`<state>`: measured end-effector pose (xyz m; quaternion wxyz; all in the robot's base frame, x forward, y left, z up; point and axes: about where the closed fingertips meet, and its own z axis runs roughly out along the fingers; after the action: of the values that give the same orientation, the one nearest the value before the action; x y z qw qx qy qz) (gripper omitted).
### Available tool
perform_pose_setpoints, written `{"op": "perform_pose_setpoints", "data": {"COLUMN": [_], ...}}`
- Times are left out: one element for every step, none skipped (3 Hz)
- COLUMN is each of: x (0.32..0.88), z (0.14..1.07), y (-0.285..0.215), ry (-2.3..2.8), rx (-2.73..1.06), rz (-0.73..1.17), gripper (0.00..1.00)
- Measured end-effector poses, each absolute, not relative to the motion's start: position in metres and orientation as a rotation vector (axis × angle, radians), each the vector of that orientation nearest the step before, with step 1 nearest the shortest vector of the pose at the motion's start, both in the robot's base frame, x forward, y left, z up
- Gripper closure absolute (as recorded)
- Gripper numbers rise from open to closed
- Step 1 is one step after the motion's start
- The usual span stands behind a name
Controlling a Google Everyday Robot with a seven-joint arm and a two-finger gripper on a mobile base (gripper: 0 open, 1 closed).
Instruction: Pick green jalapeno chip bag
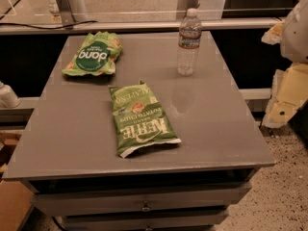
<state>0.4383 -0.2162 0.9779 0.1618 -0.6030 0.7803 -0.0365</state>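
Closest to me, below the table's front lip, are two shallow drawers [144, 203]. Just past that lip the green jalapeno chip bag [142, 119] lies flat on the grey table [62, 129], a little left of centre. Its length runs away from me at a slight slant, with the white end seam toward the front edge and the lettering upside down from where I stand.

I'd guess it weighs almost nothing: a puffed, crinkly foil pouch, soft and springy, slick on the outside, with chips inside that crush under a hard squeeze. The flat face offers little to bite on. The better hold looks like across the narrow width at the middle, pinching the two long edges together so the film bunches, or else on the raised near seam. Pushed sideways, it would likely skate on that smooth top.

The gripper [288, 93] hangs off the table's right side, beside the edge and well apart from the bag. It is spread open.

Further back, a clear water bottle [188, 42] stands upright right of centre. In the far left corner lies a smaller green bag [94, 54] with a dark round logo, the one to leave alone. Behind the table runs a metal rail [144, 26], with speckled floor [284, 191] at the right.
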Motion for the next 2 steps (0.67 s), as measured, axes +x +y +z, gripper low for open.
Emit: {"op": "perform_pose_setpoints", "data": {"x": [0.4383,0.4381], "z": [0.9779,0.9739], "y": [-0.2162,-0.2062], "ry": [2.227,2.188], "rx": [-1.721,-1.732], "rz": [-0.104,-0.055], "gripper": [0.00,0.00]}}
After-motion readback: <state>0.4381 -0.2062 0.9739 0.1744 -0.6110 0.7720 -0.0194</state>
